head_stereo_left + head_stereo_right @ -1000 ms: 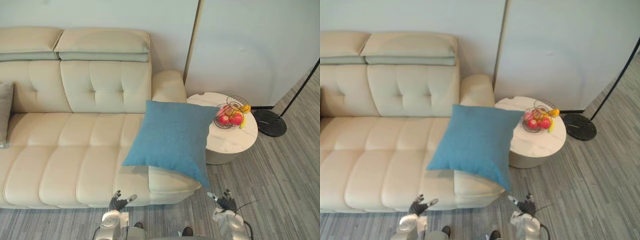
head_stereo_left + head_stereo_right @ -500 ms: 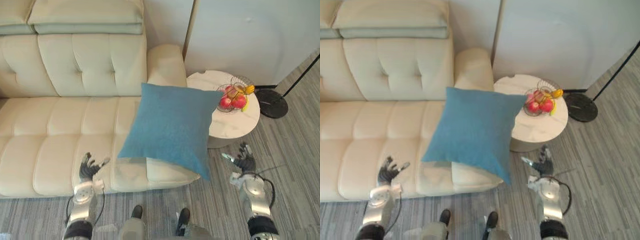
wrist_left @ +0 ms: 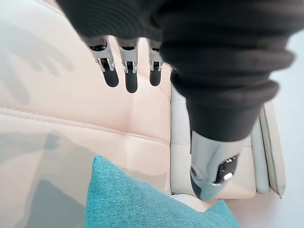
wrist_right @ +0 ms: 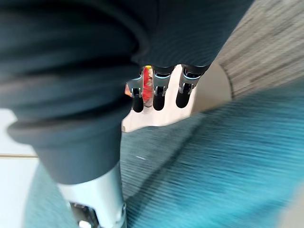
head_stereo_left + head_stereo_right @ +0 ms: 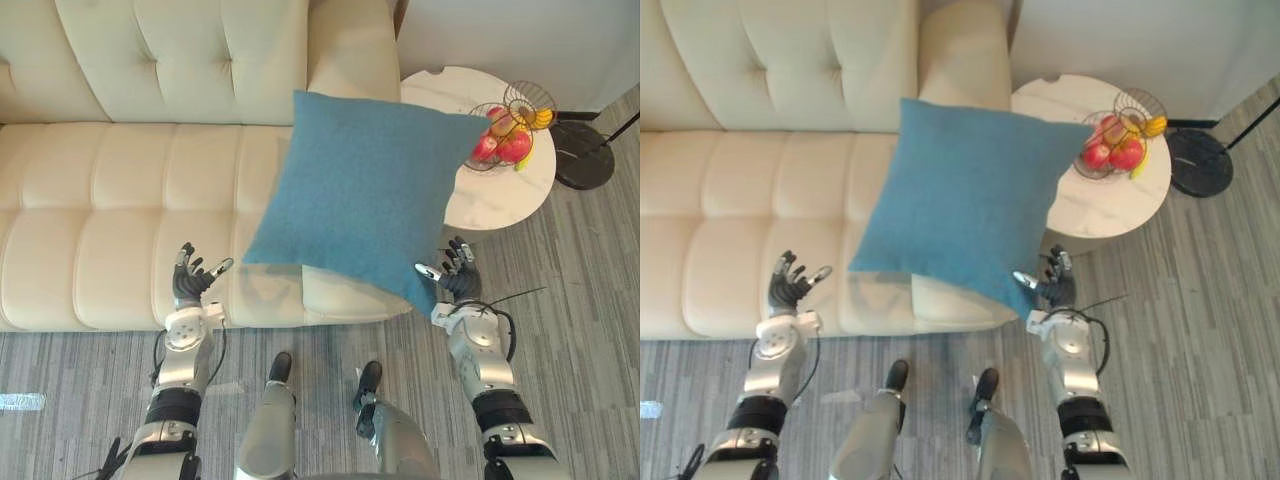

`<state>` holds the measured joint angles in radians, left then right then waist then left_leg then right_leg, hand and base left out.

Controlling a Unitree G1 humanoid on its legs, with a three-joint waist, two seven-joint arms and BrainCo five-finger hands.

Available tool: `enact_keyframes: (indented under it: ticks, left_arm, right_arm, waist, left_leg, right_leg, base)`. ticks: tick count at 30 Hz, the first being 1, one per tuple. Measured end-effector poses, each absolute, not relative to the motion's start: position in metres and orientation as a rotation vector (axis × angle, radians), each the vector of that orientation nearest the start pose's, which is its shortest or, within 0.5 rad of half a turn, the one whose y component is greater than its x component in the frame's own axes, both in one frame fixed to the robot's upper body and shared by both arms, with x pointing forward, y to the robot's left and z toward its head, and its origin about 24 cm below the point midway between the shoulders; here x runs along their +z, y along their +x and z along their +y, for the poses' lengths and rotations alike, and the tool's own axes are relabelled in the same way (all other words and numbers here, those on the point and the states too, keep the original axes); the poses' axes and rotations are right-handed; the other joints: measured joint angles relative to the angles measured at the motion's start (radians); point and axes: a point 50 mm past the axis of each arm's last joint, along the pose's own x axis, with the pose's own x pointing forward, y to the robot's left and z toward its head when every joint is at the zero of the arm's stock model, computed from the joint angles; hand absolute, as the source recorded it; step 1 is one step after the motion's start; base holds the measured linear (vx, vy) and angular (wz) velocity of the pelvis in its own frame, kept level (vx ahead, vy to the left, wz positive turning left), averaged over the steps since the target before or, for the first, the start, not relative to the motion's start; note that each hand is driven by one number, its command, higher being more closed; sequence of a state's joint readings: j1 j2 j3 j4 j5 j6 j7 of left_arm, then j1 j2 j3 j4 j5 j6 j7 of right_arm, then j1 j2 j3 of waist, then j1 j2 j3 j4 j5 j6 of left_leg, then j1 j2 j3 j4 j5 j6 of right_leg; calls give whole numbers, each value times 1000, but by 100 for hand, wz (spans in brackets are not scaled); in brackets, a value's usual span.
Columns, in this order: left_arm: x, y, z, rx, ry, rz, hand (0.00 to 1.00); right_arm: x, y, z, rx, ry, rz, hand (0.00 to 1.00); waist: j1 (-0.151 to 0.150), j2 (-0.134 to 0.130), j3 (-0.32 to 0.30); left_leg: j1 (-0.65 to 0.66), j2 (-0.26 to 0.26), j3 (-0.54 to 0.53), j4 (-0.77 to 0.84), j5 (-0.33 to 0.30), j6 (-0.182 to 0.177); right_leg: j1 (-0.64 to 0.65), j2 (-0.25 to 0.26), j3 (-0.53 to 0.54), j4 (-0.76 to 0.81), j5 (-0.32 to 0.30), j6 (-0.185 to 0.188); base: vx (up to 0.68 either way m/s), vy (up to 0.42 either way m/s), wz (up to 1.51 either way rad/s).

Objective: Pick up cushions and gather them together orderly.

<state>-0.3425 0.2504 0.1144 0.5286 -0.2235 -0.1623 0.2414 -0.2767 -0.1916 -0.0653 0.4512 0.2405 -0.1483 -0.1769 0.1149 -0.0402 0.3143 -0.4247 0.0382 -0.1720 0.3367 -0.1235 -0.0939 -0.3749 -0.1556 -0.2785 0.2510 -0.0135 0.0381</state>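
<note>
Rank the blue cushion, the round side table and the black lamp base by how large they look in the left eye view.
1. blue cushion, clearly largest
2. round side table, partly hidden by the cushion
3. black lamp base, smallest

You have no legible text, label, brand, number or sign to record at this moment. The blue cushion (image 5: pixel 365 195), the sofa (image 5: pixel 120 190) and the round table (image 5: pixel 500 195) all present plain, unmarked surfaces.
</note>
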Motion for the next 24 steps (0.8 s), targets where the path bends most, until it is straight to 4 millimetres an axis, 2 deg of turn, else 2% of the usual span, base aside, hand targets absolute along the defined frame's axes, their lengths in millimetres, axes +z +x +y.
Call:
enact_keyframes:
  ticks: [3, 8, 10, 12, 19, 22, 24]
  left_arm:
    - [66, 326, 229, 347, -3, -68, 0]
    - [117, 353, 214, 287, -18, -213, 0]
    - [141, 363, 210, 262, -10, -278, 0]
    - [157, 369, 209, 256, -3, -313, 0]
    - [188, 384, 198, 229, 3, -371, 0]
    - [192, 388, 195, 222, 15, -365, 0]
    - [187, 391, 196, 233, 30, -334, 0]
  right_arm:
    - [41, 310, -203, -235, 58, -3, 0]
    - [61, 328, -193, -217, 73, -53, 0]
    - [74, 335, -191, -219, 96, -91, 0]
    - [84, 340, -188, -211, 105, -120, 0]
    - [123, 347, -180, -177, 136, -259, 0]
    - [138, 349, -176, -169, 168, -313, 0]
    - [149, 353, -172, -154, 174, -340, 0]
  waist:
    - [2, -1, 18]
    - [1, 1, 42]
    - [-1, 0, 45]
    - [-1, -1, 46]
    - [-10, -3, 61]
    - [-10, -4, 62]
    - [-14, -8, 74]
  left_leg:
    - [-43, 1, 1, 24, 1, -3]
    - [-91, 24, 16, 24, 16, -13]
    - [-121, 35, 30, 24, 26, -20]
    - [-135, 41, 36, 25, 29, -24]
    - [-153, 62, 61, 27, 34, -29]
    - [-170, 73, 73, 27, 34, -29]
    - [-172, 79, 83, 28, 34, -29]
  right_leg:
    - [-50, -4, 2, 46, -10, -3]
    - [-93, -5, -13, 65, -11, -6]
    - [-124, -5, -18, 72, -10, -8]
    - [-141, -3, -19, 72, -8, -11]
    - [-152, 16, -16, 33, 12, -21]
    - [-163, 30, -8, 4, 33, -24]
    - [-165, 38, 2, -11, 46, -26]
  base:
    - [-119, -29, 3]
    - [-56, -45, 6]
    - [-6, -46, 3]
    - [38, -30, -7]
    - [55, -17, -9]
    - [9, -12, -16]
    - [-6, -9, -18]
